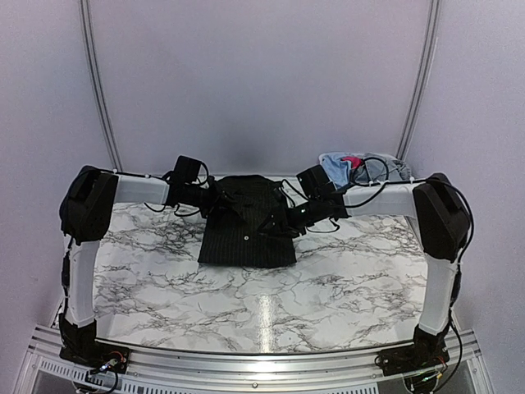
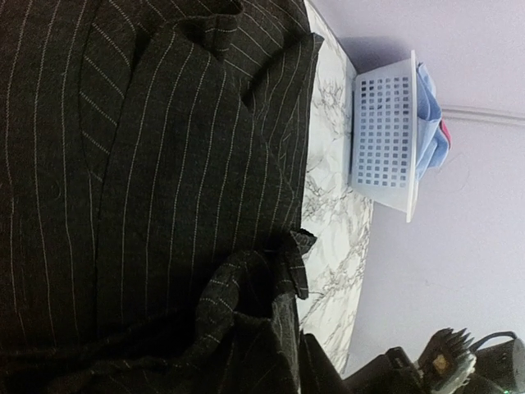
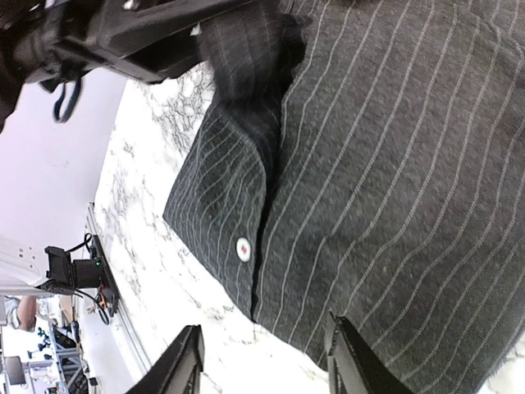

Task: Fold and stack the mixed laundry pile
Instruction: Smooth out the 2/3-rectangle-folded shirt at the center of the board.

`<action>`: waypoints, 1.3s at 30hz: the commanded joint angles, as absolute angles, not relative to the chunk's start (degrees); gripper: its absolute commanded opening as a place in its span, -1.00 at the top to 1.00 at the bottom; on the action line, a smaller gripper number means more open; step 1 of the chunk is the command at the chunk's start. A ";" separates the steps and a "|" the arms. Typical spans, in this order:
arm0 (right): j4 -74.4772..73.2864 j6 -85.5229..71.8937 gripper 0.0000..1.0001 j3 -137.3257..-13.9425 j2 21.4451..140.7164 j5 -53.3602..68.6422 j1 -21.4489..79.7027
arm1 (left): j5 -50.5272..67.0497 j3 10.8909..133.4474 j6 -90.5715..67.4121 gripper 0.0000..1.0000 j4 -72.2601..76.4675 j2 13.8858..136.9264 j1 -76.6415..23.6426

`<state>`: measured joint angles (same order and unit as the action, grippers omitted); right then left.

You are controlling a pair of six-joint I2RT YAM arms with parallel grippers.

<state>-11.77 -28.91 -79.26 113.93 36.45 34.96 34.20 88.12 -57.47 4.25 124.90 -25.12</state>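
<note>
A black pinstriped shirt (image 1: 246,234) lies flat at the back middle of the marble table (image 1: 164,287). The rest of the laundry pile (image 1: 349,167), light blue, grey-blue and pink-red pieces, sits in the white lattice basket (image 2: 384,135) at the back right. My left gripper (image 1: 207,199) is raised over the shirt's left upper edge. In the left wrist view bunched pinstriped cloth (image 2: 246,304) rises at the jaws and hides the fingers. My right gripper (image 3: 267,369) stands part open above the shirt's middle, near a white button (image 3: 243,249).
The basket stands against the back wall by the table's far right corner. The left arm (image 3: 139,33) crosses the top of the right wrist view. Both arms reach inward over the back half of the table, and bare marble lies in front of the shirt.
</note>
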 commanded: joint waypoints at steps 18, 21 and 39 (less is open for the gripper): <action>14.37 -41.74 -0.23 -90.88 126.48 57.35 35.08 | 30.77 80.71 -40.85 -0.98 0.10 107.63 -22.00; 18.37 -45.40 -0.25 -91.97 130.57 58.32 33.89 | 33.51 74.35 -43.34 -0.98 8.17 105.96 -22.54; 9.93 -42.59 -0.27 -92.39 136.71 52.35 32.86 | 29.62 69.95 -42.95 -0.98 5.97 119.31 -24.81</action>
